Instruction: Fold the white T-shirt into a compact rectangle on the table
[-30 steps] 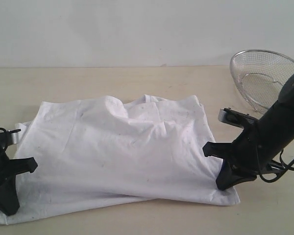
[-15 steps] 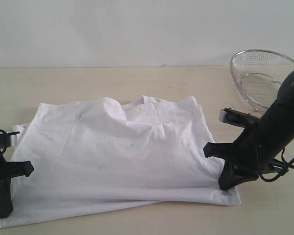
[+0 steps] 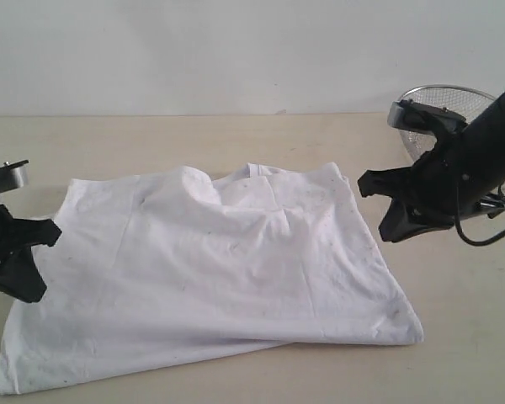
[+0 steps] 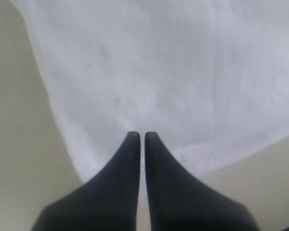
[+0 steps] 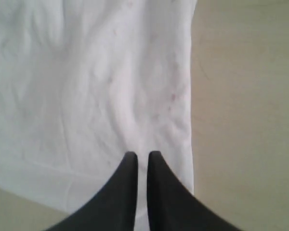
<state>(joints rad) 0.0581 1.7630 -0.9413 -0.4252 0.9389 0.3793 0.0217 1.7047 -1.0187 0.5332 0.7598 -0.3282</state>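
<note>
The white T-shirt (image 3: 219, 261) lies on the table (image 3: 194, 135), folded over into a wide, rumpled rectangle with its plain side up. No red lettering shows. My left gripper (image 3: 29, 290) hangs just above the shirt's left edge, shut and empty. My right gripper (image 3: 391, 231) hovers over the table just off the shirt's right edge, also shut with nothing in it. In the left wrist view the fingertips (image 4: 135, 137) sit close together above the shirt (image 4: 173, 72) near its hem. In the right wrist view the gripper (image 5: 142, 155) points down over the shirt (image 5: 86, 86) close to its side edge.
A silver wire-mesh basket (image 3: 454, 97) stands at the back right, partly hidden behind my right arm (image 3: 480, 160). Bare table runs along the back and to the right of the shirt (image 3: 463, 320). A pale wall closes off the far side.
Both grippers have risen off the shirt's front corners. The right one went up and back toward the basket, the left one up. The shirt stays flat on the table.
</note>
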